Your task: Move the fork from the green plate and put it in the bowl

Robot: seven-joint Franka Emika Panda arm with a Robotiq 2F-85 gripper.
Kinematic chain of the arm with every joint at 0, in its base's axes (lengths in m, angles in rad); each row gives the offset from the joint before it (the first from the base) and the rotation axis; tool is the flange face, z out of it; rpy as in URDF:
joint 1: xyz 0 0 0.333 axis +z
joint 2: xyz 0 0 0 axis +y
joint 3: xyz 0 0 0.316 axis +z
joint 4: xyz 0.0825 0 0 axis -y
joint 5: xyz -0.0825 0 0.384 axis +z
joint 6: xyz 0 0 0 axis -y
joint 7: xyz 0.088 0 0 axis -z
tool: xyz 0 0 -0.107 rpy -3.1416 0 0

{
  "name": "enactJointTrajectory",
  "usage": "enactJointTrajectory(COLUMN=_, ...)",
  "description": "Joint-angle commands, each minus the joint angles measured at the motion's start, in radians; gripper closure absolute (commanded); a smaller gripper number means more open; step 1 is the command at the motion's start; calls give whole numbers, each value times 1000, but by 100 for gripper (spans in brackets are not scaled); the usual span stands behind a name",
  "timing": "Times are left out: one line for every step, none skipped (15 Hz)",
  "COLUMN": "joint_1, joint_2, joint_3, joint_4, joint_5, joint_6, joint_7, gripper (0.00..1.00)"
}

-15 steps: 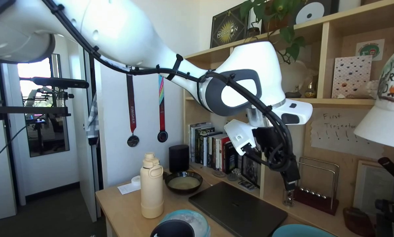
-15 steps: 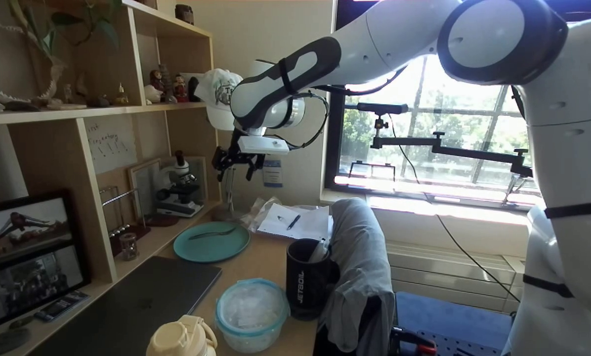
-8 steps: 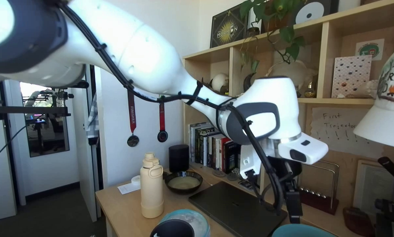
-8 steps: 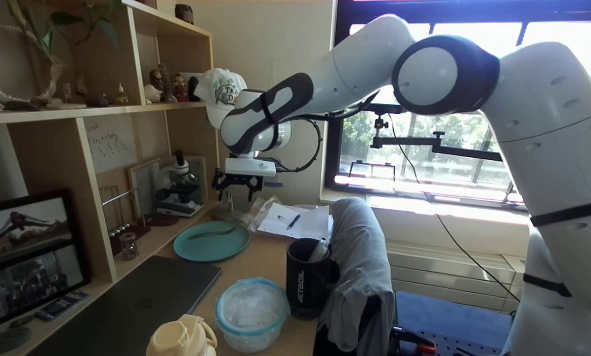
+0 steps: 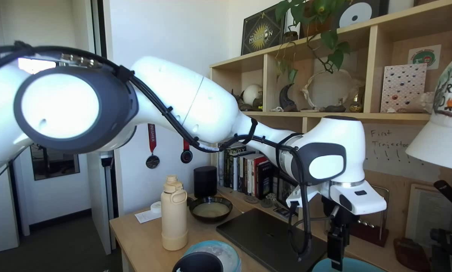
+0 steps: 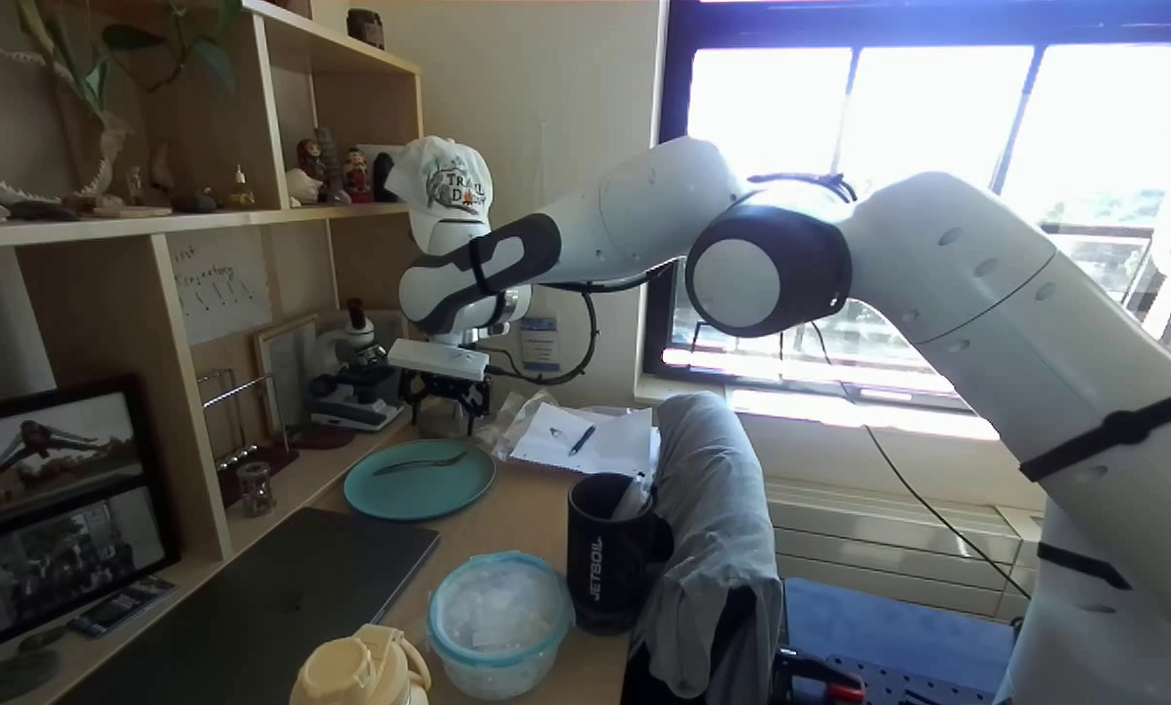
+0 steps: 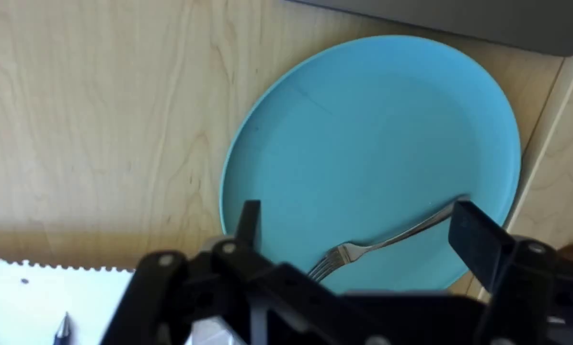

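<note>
The green plate point(image 7: 363, 134) lies on the desk, also in both exterior views point(image 6: 419, 499) point(image 5: 358, 265). A silver fork point(image 7: 401, 235) lies on it, tines toward the lower left in the wrist view. It also shows in an exterior view point(image 6: 424, 463). My gripper point(image 7: 357, 202) points down above the plate, open and empty. In the wrist view its fingers stand on either side of the fork; the right one covers part of the handle's end. The gripper also shows in both exterior views point(image 6: 442, 416) point(image 5: 337, 264). A dark bowl point(image 5: 212, 218) with a beige inside stands at the desk's far end.
A closed dark laptop point(image 5: 271, 238) lies between plate and bowl. A cream bottle point(image 5: 174, 219), a blue-lidded container point(image 6: 497, 636) and a black mug point(image 6: 600, 558) stand along the desk's edge. Shelving with a microscope point(image 6: 355, 382) backs the desk. Papers point(image 6: 590, 441) lie beside the plate.
My gripper has come down over the plate and turned from tilted to pointing nearly straight down. The fork, plate and bowl have not moved.
</note>
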Motion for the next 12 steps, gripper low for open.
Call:
enactJointTrajectory(joint_1=-43, joint_2=128, joint_3=18, joint_4=240, joint_5=24, joint_6=-121, joint_7=190, gripper=0)
enactJointTrajectory(joint_1=-53, joint_2=158, joint_3=22, joint_4=290, joint_5=22, joint_6=-137, joint_7=238, gripper=0)
enactJointTrajectory(joint_1=-54, joint_2=196, joint_3=7, joint_4=347, joint_5=38, joint_6=-149, joint_7=272, gripper=0)
enactJointTrajectory(joint_1=-62, joint_2=228, joint_3=8, joint_4=394, joint_5=39, joint_6=-152, joint_7=309, gripper=0)
enactJointTrajectory(joint_1=-70, joint_2=258, joint_3=7, joint_4=436, joint_5=39, joint_6=-152, joint_7=342, gripper=0)
enactJointTrajectory(joint_1=-78, joint_2=284, joint_3=8, joint_4=468, joint_5=38, joint_6=-146, joint_7=372, gripper=0)
enactJointTrajectory(joint_1=-84, joint_2=312, joint_3=6, joint_4=499, joint_5=36, joint_6=-137, joint_7=406, gripper=0)
enactJointTrajectory(joint_1=-90, joint_2=336, joint_3=6, joint_4=525, joint_5=34, joint_6=-134, joint_7=437, gripper=0)
enactJointTrajectory(joint_1=-95, joint_2=358, joint_3=6, joint_4=547, joint_5=32, joint_6=-130, joint_7=464, gripper=0)
enactJointTrajectory(joint_1=-110, joint_2=365, joint_3=39, joint_4=549, joint_5=-3, joint_6=-117, joint_7=500, gripper=0)
enactJointTrajectory(joint_1=-115, joint_2=382, joint_3=43, joint_4=570, joint_5=-10, joint_6=-120, joint_7=527, gripper=0)
enactJointTrajectory(joint_1=-120, joint_2=400, joint_3=46, joint_4=590, joint_5=-16, joint_6=-119, joint_7=556, gripper=0)
